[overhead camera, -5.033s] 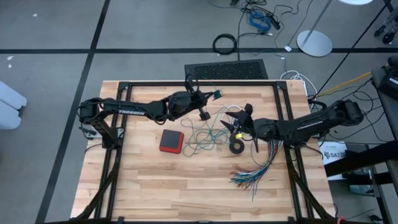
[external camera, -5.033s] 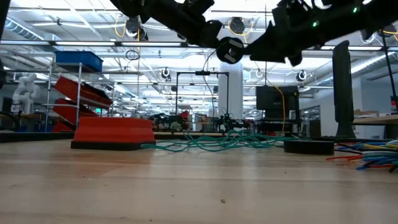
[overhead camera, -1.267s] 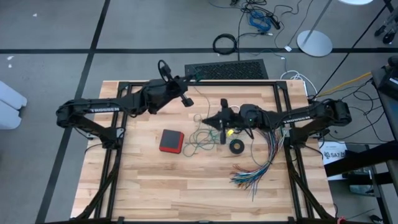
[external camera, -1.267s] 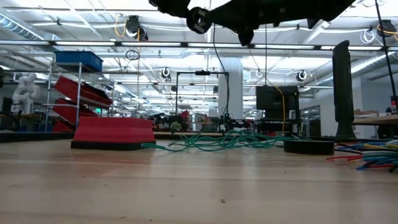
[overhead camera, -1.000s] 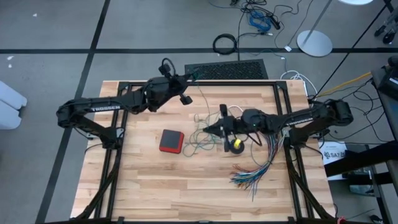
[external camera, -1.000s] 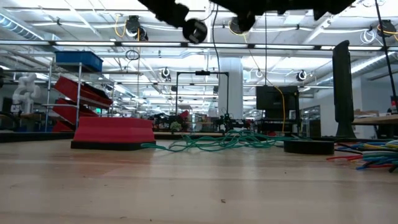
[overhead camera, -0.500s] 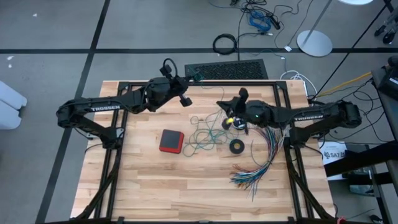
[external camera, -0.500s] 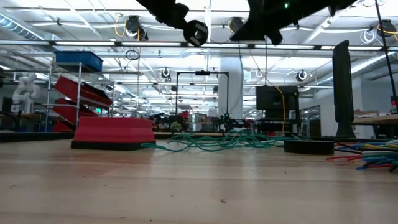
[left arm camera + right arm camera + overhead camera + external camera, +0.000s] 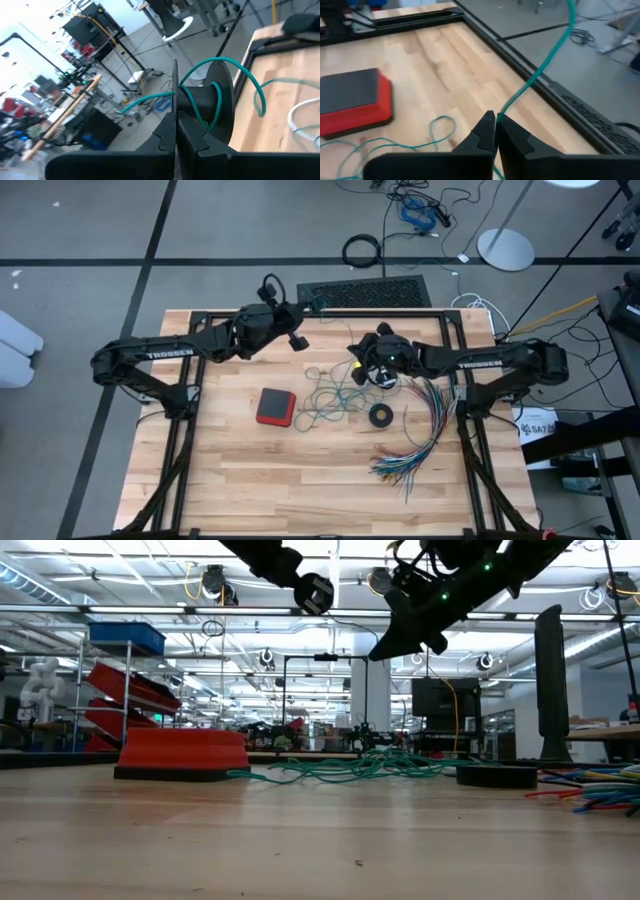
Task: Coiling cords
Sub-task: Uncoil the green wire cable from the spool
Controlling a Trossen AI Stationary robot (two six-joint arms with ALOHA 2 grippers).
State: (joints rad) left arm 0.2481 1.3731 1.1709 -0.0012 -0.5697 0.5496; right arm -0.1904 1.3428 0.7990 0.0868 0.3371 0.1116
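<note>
While the multicoloured wires [image 9: 415,442] fan out at the table's near right edge and a black ring [image 9: 380,415] lies just behind them, most of the teal-green cord [image 9: 330,398] is a loose tangle mid-table beside a red box [image 9: 275,406], with a thin white cord [image 9: 318,372] among it. Above the tangle, the right hand [image 9: 496,120] is raised and closed on a strand of the teal cord, which runs up and away from its tips. Farther back, near the table's [image 9: 250,480] far edge, the left hand [image 9: 176,107] is closed on the rim of a black spool, with the same cord looped around it. Winding looks under way; next, the right hand would likely feed slack around without snagging the tangle.
</note>
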